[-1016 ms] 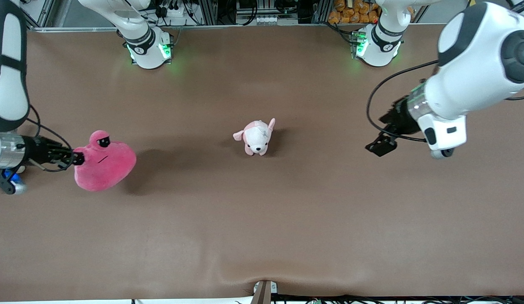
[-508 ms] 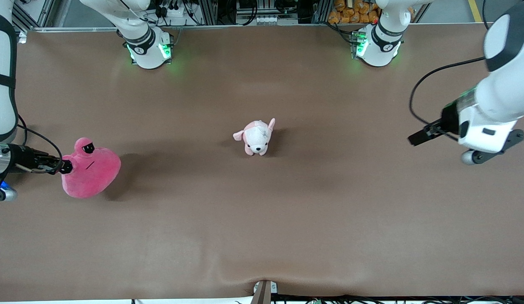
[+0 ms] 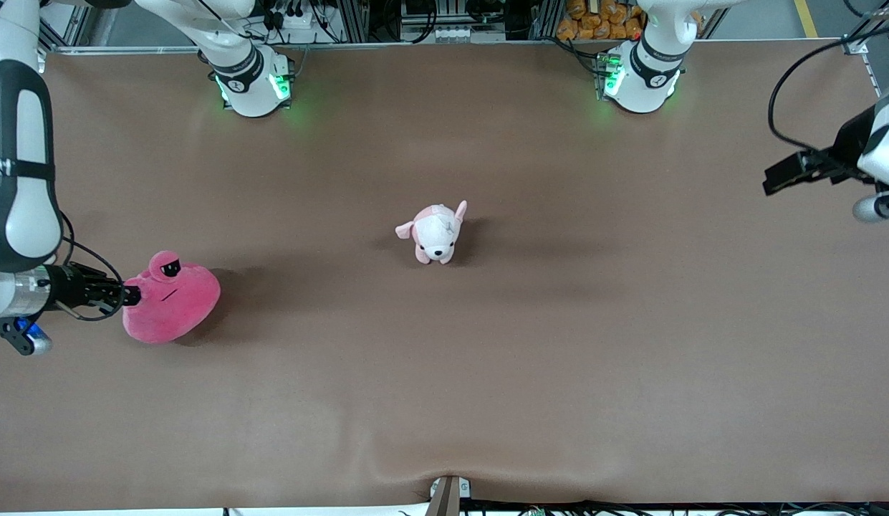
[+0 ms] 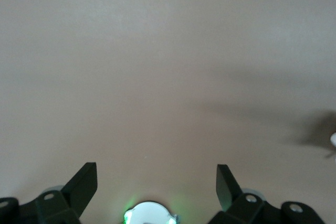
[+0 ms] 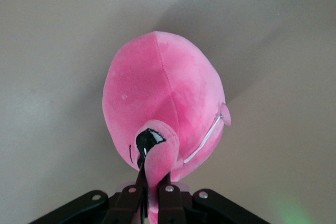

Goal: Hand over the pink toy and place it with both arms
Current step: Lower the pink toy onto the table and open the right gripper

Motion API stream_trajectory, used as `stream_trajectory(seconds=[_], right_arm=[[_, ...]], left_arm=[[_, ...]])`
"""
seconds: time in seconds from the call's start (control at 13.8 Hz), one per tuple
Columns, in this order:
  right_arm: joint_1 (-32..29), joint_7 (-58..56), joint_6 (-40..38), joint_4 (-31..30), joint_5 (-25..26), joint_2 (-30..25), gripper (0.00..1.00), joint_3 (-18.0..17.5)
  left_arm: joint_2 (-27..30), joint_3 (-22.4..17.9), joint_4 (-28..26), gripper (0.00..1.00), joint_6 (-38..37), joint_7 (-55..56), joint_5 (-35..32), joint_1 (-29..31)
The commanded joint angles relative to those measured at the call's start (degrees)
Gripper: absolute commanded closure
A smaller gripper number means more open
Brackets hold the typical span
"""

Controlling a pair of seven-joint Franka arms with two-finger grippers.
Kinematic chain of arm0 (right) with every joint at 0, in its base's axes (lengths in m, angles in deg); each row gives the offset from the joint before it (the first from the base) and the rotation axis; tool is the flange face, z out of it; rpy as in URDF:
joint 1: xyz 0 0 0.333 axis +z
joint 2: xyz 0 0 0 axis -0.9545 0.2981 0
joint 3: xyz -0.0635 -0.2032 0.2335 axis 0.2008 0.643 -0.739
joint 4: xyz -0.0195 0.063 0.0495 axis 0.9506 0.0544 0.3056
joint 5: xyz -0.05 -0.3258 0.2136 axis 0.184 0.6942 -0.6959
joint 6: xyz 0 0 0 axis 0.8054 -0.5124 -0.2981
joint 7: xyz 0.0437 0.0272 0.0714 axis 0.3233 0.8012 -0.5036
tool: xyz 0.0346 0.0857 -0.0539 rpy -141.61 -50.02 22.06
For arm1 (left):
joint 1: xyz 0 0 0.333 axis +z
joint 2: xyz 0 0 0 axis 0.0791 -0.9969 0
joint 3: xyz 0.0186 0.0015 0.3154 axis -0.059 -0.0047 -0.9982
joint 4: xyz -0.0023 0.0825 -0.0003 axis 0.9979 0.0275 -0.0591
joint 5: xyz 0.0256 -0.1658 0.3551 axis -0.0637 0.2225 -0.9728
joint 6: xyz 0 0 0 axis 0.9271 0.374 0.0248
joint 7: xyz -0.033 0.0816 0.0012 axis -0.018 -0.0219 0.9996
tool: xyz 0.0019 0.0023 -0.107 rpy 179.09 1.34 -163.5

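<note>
The pink toy [image 3: 175, 304], a hot-pink round plush with bulging black eyes, is at the right arm's end of the table. It sits low, its shadow tight against it; I cannot tell whether it rests on the cloth. My right gripper [image 3: 132, 294] is shut on the toy's eye stalk. In the right wrist view the pink toy [image 5: 157, 98] hangs from the closed right gripper [image 5: 152, 174]. My left gripper [image 3: 781, 175] hovers over the left arm's end of the table. The left wrist view shows the left gripper [image 4: 157, 174] open, with bare brown cloth and a white arm base lit green between its fingers.
A small pale pink-and-white puppy plush [image 3: 435, 233] stands at the middle of the brown table [image 3: 487, 373]. Two white arm bases lit green [image 3: 252, 82] [image 3: 637, 75] stand along the table's edge farthest from the front camera.
My left arm has pulled back from the middle toward its own end of the table, gripper open. The right gripper has carried the pink toy lower, closer to the cloth.
</note>
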Motion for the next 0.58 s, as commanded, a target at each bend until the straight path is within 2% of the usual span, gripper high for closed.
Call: stream_trajectory(seconds=[0.0, 0.15, 0.22, 0.29, 0.51], right_arm=[[-0.9, 1.2, 0.7, 1.3, 0.8, 2.1, 1.00, -0.6], [-1.1, 0.3, 1.5, 1.3, 1.0, 2.8, 1.00, -0.6], [-1.8, -0.4, 2.5, 1.3, 0.9, 2.9, 0.67, -0.6], [-1.7, -3.1, 3.0, 1.2, 1.0, 2.9, 0.01, -0.6], [-1.3, -11.9, 2.2, 1.3, 3.0, 0.7, 0.00, -0.7]], left_arm=[[4.5, -5.7, -4.7, 0.00, 0.3, -4.1, 0.8, -5.3], [6.8, -7.2, -6.8, 0.00, 0.9, -4.3, 0.9, -7.1], [8.0, -7.2, -8.0, 0.00, 0.9, -4.3, 1.0, -7.2], [9.5, -7.2, -9.8, 0.00, 1.4, -4.3, 1.0, -7.3], [13.2, -7.3, -14.7, 0.00, 4.4, -4.3, 1.0, -7.7]])
